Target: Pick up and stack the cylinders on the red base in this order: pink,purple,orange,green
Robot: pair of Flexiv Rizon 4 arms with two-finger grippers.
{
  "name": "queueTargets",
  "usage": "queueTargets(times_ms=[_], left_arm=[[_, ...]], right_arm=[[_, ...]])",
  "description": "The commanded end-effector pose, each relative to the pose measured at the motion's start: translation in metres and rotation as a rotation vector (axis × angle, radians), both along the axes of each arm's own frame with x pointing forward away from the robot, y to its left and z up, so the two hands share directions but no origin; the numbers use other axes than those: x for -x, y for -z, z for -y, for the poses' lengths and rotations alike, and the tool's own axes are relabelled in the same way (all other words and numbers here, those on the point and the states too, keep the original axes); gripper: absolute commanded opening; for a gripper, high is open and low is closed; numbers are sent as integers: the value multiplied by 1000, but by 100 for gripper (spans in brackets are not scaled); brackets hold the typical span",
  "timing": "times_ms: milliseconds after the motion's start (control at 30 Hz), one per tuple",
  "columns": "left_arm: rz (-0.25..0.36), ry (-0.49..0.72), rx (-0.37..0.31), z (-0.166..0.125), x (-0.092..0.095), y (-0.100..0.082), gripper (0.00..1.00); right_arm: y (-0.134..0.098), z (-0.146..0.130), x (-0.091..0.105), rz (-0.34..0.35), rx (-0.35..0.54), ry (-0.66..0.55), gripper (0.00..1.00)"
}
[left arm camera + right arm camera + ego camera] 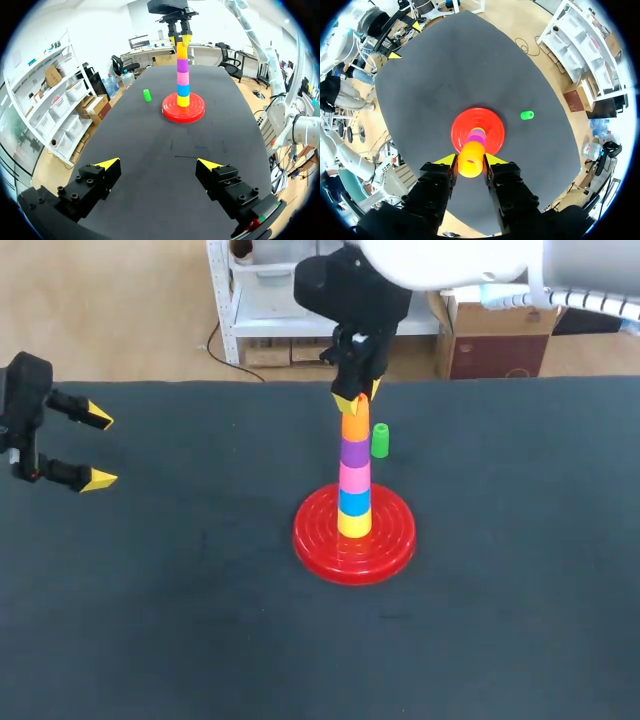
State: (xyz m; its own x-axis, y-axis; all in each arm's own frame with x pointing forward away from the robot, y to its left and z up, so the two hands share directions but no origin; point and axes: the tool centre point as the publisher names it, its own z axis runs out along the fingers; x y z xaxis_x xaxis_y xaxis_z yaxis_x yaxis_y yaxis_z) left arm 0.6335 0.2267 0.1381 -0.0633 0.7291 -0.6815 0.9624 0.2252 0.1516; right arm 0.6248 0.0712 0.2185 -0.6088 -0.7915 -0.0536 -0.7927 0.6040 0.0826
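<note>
**Head view**
- Counter (150, 620): dark surface that carries all the items.
- Red base (353, 540): round disc near the middle of the counter.
- Stack on the base, bottom to top: yellow cylinder (354, 524), blue cylinder (354, 502), pink cylinder (354, 477), purple cylinder (354, 452), orange cylinder (355, 427).
- Right claw (356, 400): points straight down over the stack, its yellow tips at the upper end of the orange cylinder.
- Green cylinder (380, 440): upright on the counter, just beside the stack on its far right side, off the base.
- Left claw (98, 450): at the counter's left edge, fingers wide apart, holding nothing, well away from the base.

**Left wrist view**
- Left claw (159, 163): fingers spread, with bare counter (150, 140) between them.
- Red base (195, 115): far ahead of the claw, carrying the five-piece stack.
- Orange cylinder (182, 51): top of the stack, with the right claw (181, 37) directly above it.
- Green cylinder (147, 95): on the counter, near the base but apart from it.

**Right wrist view**
- Right claw (471, 161): opening to release the orange cylinder (470, 156), one finger at each side.
- Red base (462, 125): directly beneath, with pink and purple edges showing under the orange.
- Green cylinder (527, 115): on the counter (445, 65), to one side of the base.
</note>
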Motion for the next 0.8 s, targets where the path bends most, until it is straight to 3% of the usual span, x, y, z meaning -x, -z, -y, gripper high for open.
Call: queueTargets(times_ms=[33,67,267,333,467,567,733,800], left_arm=[[4,-1,2,0,1,1,100],[4,-1,2,0,1,1,100],[4,-1,2,0,1,1,100],[4,-1,2,0,1,1,100],[4,-1,2,0,1,1,100],[4,-1,2,0,1,1,100],[4,-1,2,0,1,1,100],[4,-1,2,0,1,1,100]], right_arm=[[13,-1,-1,32,-26,3,37],[11,-1,-2,41,-39,1,100],[-9,7,-29,108,-181,-37,100],[-19,12,-47,151,-244,-59,100],[-24,19,-76,169,-272,-89,100],[-8,33,-102,145,-247,-89,100],[43,58,-146,63,-166,-89,100],[59,62,-157,35,-77,-116,100]])
